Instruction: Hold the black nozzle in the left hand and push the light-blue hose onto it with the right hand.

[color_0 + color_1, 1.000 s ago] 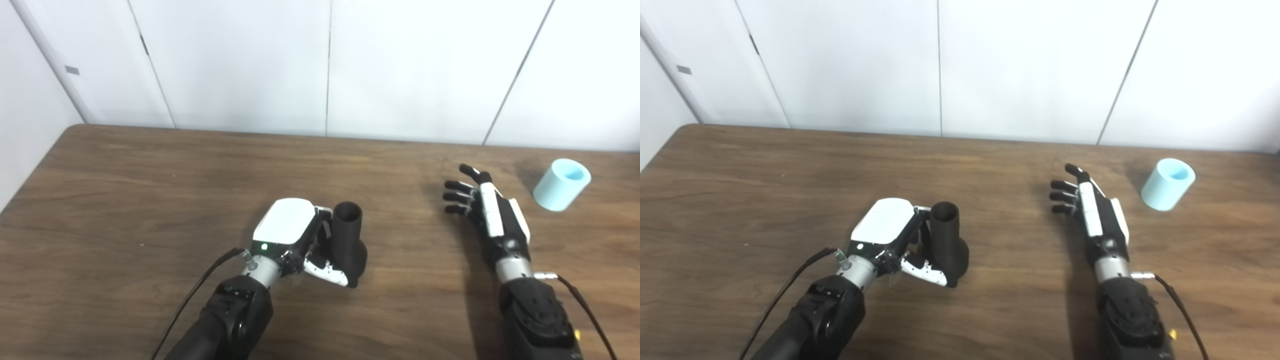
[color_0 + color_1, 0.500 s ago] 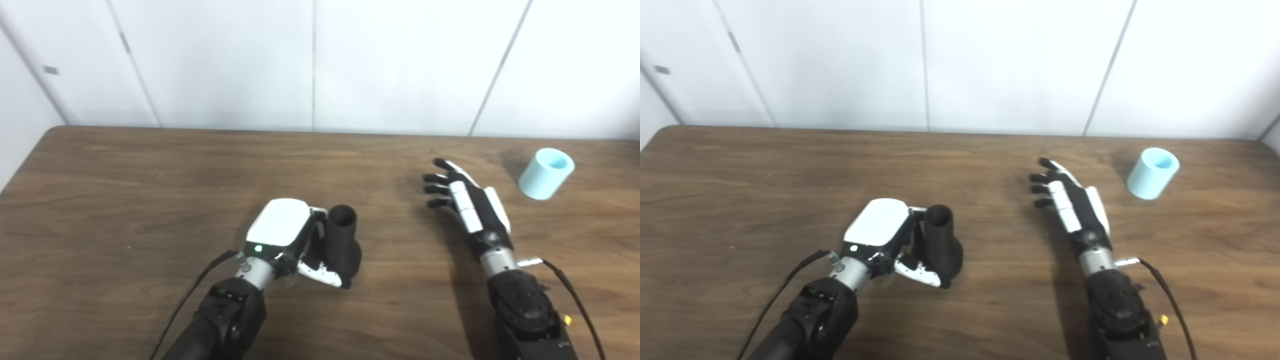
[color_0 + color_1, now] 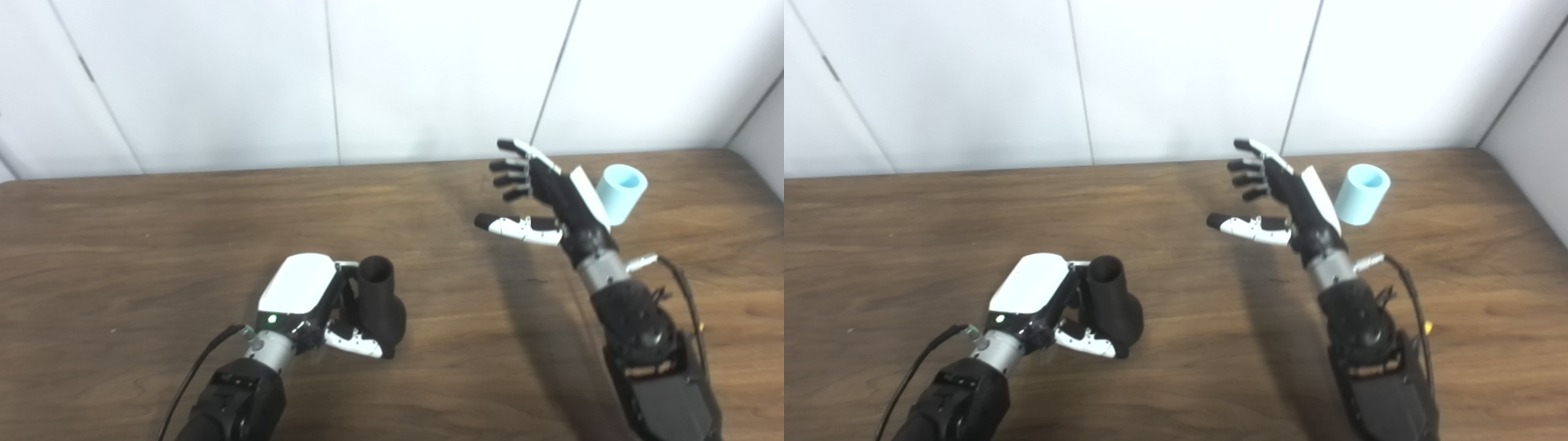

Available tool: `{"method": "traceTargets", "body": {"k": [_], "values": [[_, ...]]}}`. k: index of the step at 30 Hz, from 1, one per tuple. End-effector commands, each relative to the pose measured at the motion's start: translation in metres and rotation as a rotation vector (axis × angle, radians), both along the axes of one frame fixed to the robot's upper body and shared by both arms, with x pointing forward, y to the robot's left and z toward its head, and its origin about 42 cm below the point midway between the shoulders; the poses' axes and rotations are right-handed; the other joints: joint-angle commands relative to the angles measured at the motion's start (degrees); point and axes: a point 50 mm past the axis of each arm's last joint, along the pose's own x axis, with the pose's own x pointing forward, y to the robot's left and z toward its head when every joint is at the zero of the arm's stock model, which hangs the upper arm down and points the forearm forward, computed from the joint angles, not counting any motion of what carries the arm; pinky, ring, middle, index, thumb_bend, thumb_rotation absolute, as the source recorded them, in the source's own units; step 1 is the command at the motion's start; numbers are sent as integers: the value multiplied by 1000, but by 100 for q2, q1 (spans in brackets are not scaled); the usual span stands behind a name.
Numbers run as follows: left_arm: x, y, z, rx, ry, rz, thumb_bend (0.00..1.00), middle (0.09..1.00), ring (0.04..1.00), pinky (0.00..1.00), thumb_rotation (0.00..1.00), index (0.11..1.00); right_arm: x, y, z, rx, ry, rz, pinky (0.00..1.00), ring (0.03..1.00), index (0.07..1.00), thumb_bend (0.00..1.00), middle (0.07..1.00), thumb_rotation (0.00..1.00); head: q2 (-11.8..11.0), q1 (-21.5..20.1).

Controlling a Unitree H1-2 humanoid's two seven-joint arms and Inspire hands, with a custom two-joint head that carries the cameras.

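The black nozzle (image 3: 380,303) stands upright on the brown table (image 3: 122,245), open mouth up, its base wider than its neck. My left hand (image 3: 306,294) is shut on it, fingers and thumb wrapped round its lower part. The light-blue hose piece (image 3: 620,193), a short open cylinder, stands upright on the table at the far right. My right hand (image 3: 545,196) is raised above the table just left of the hose, open, fingers spread and thumb out to the left, holding nothing. Its wrist edge partly overlaps the hose in the left eye view only.
A white panelled wall (image 3: 331,79) runs along the table's far edge. The table's right corner (image 3: 1488,153) lies just beyond the hose, with a side wall to the right. Cables trail from both forearms.
The camera has swung to the right, shifting the whole picture left. My right hand has lifted off the table and moved up toward the hose, thumb now spread out. The left hand keeps its hold.
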Motion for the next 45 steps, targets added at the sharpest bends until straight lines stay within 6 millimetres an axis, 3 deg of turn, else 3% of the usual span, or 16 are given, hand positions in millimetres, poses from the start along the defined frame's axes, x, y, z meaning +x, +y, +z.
{"method": "traceTargets", "body": {"k": [1,3,7,11,19,22,28,32,37,41,45], "values": [[-4,5,-5,20,44,-4,504,461,417,358,0,501,3,-16,35,-77,-120,-7,611,704,801,702,745,165,-4,-49],[-4,6,-5,19,41,-7,503,455,417,358,0,503,4,-27,46,-145,-149,-21,618,707,780,724,748,170,-12,-96],[-4,5,-5,23,35,-10,504,452,410,365,0,486,5,-42,72,-271,-195,-41,646,734,745,719,759,50,-34,-130],[-4,4,-5,28,42,-7,504,447,405,358,0,485,8,-55,96,-393,-209,-79,649,752,689,748,754,46,-55,-179],[-6,3,-5,23,31,-12,505,463,430,373,0,484,19,-74,133,-681,-107,-204,692,780,757,908,779,3,-32,-190],[-6,2,-4,28,42,-8,504,449,413,362,0,485,28,-87,138,-820,-26,-239,734,840,761,939,820,53,-21,-174],[-6,1,-4,22,41,-14,504,448,408,351,0,495,47,-109,135,-929,125,-281,786,891,746,1000,849,65,4,-179],[-6,2,-4,25,45,-14,504,449,407,354,0,487,62,-123,126,-948,231,-309,909,932,763,1000,882,68,12,-139],[-7,2,-3,22,47,-14,505,453,413,364,0,486,81,-138,112,-1003,338,-328,855,948,797,1000,891,190,25,-148],[-7,1,-4,18,47,-14,504,443,403,355,0,487,95,-147,100,-975,381,-331,892,988,795,1000,900,203,33,-132],[-7,1,-4,22,48,-13,504,454,414,352,0,504,100,-150,92,-968,371,-318,870,949,794,1000,879,208,43,-147]]}}
